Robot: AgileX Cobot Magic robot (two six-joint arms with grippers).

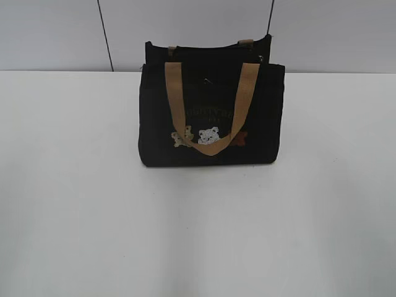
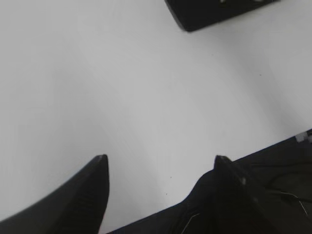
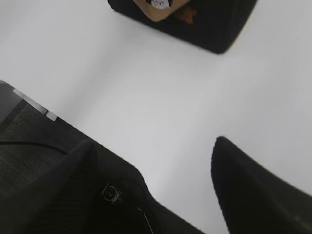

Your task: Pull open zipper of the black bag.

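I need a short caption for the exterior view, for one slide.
Black bag with tan handles standing upright on a white table, no gripper in this view.

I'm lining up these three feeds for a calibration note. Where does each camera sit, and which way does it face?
Exterior view: in front, slanting down at the black bag on the white table; no robot parts show.
Left wrist view: on the left arm, facing down over the open left hand; a bag corner at the top edge.
Right wrist view: likewise over the open right hand; the bag's lower front.
Shared: bag and table in all three.
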